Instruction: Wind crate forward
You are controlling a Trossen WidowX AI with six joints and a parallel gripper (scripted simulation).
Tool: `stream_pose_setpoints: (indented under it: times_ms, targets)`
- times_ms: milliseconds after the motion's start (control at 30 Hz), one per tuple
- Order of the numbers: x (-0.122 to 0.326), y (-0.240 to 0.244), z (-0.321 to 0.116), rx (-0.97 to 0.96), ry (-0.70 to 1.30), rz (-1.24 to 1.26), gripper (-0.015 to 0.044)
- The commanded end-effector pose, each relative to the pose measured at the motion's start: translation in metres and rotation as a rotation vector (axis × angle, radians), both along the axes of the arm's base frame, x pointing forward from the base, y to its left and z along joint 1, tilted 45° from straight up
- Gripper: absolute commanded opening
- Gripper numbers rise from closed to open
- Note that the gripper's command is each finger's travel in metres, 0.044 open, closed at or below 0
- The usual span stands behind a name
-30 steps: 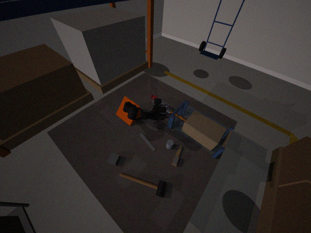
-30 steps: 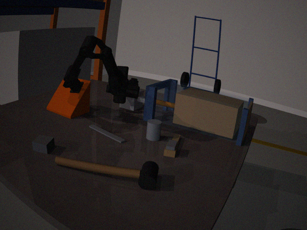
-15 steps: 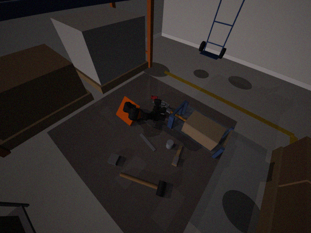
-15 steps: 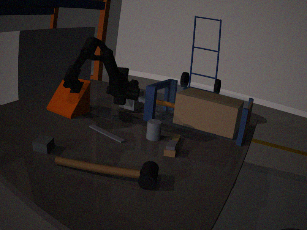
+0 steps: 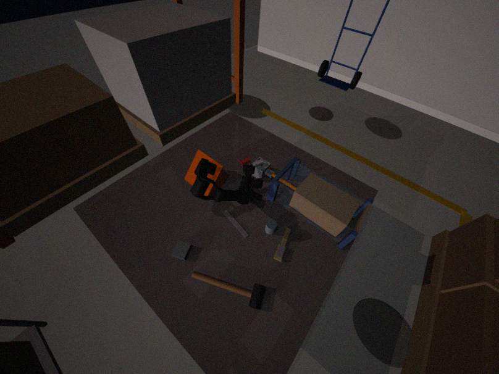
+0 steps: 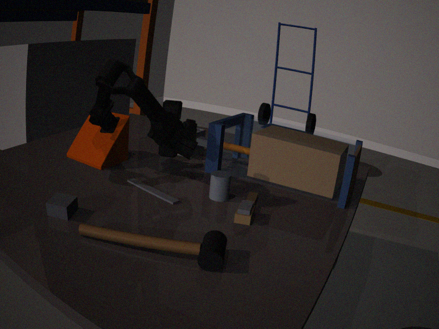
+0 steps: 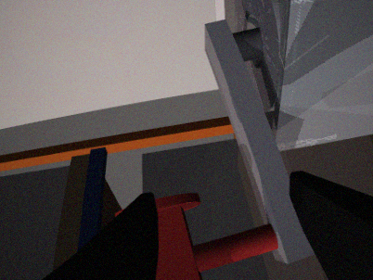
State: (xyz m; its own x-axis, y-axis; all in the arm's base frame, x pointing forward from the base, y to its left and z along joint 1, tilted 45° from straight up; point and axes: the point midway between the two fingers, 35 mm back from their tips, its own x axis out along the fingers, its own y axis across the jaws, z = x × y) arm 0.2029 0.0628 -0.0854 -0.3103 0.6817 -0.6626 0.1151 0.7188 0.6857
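The tan crate (image 5: 322,201) (image 6: 290,159) sits flat in the cubby, with a gap between it and the blue steel frame (image 5: 273,189) (image 6: 214,148) at the mouth. An orange strap (image 5: 284,181) (image 6: 236,147) runs from the crate through the frame towards the pale winch (image 5: 263,164). My gripper (image 5: 262,200) (image 6: 193,141) (image 7: 223,193) is part-open beside the winch. In the wrist view a grey bar (image 7: 252,130) slants between the fingers, close to the right one, not gripped. A red rod (image 7: 237,248) meets its lower end. Whether a key sits in the winch hole is hidden.
A grey flat bar (image 5: 235,223) (image 6: 152,191), a grey cylinder (image 5: 270,227) (image 6: 219,187), a wood-and-metal tool (image 5: 281,247) (image 6: 244,212), a dark block (image 5: 181,249) (image 6: 60,205) and a mallet (image 5: 223,284) (image 6: 142,240) lie on the bench. An orange wedge (image 6: 93,141) stands at the arm's base.
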Motion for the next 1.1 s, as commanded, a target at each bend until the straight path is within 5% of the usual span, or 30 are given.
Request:
stream_pose_setpoints:
  times_ms: [0,300,567,1067]
  targets:
    - [0.005,-0.021,0.021,0.003,-0.005,0.006,0.024]
    - [0.007,-0.016,0.026,0.001,-0.006,0.005,0.024]
    - [0.016,0.051,0.088,0.009,-0.004,0.0,0.024]
    - [0.016,0.051,0.087,0.006,-0.007,0.006,0.024]
